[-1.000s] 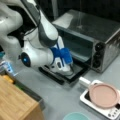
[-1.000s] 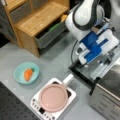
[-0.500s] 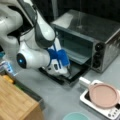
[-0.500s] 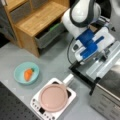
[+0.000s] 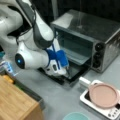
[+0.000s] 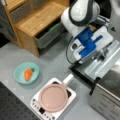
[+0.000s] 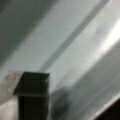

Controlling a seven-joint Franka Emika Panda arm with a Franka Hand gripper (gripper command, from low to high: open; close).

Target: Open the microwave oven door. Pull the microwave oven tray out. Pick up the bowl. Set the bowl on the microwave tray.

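We saw microwave oven door down, gripper at microwave oven tray front edge, finger spread unclear. Bowl well apart from oven. We judged straight level pull best.

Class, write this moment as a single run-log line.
door: open, folded down | tray: partly pulled out | gripper: at tray's front edge | bowl: on table, holds orange item, untouched

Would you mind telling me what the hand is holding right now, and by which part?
It cannot be told. The hand sits at the front edge of the microwave oven tray, above the open microwave oven door.
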